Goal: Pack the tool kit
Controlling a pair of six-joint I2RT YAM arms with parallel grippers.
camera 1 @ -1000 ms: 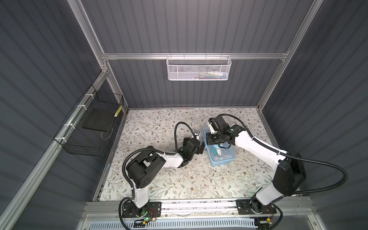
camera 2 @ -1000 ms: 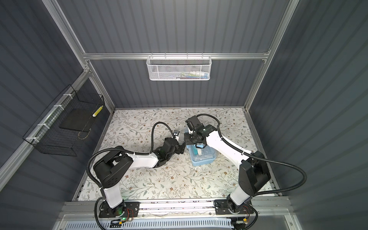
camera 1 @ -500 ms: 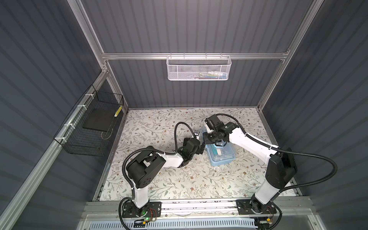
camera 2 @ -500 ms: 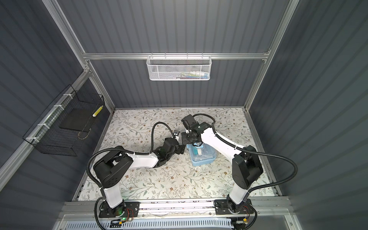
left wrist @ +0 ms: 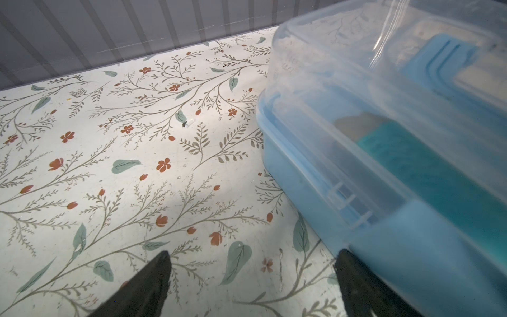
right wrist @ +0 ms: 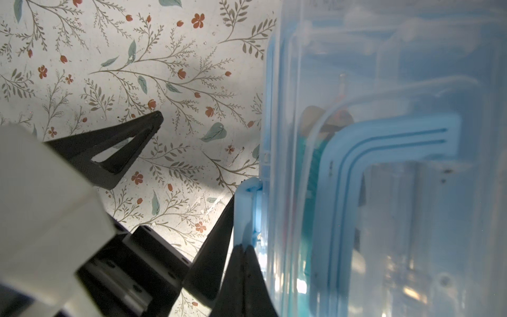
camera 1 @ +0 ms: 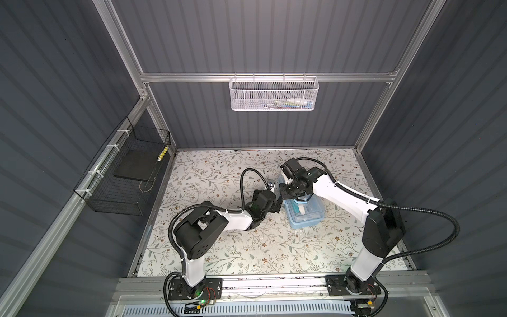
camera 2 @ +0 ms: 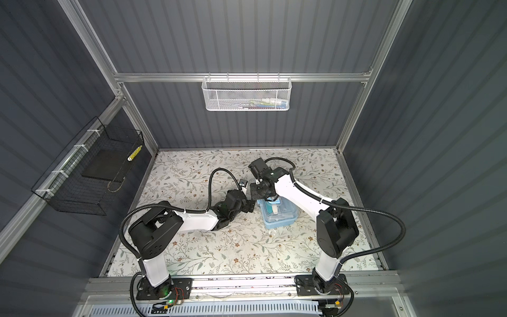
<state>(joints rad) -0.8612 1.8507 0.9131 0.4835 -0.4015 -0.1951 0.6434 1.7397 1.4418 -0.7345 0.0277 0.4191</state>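
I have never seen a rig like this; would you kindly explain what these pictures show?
Two robot arms work on a flowered table. Two pictures come from one overhead camera pair; the close-ups come from wrist cameras. On the table sits the tool kit, a light-blue box with its clear lid down. The left fingers stand open beside it; the right fingers are shut, tips at its latch. Neither holds anything. A white mesh basket and a black wire basket hang on the walls.

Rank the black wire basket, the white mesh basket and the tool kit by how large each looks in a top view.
1. black wire basket, clearly largest.
2. white mesh basket.
3. tool kit, smallest; the right arm covers its far end, but that does not change its place.
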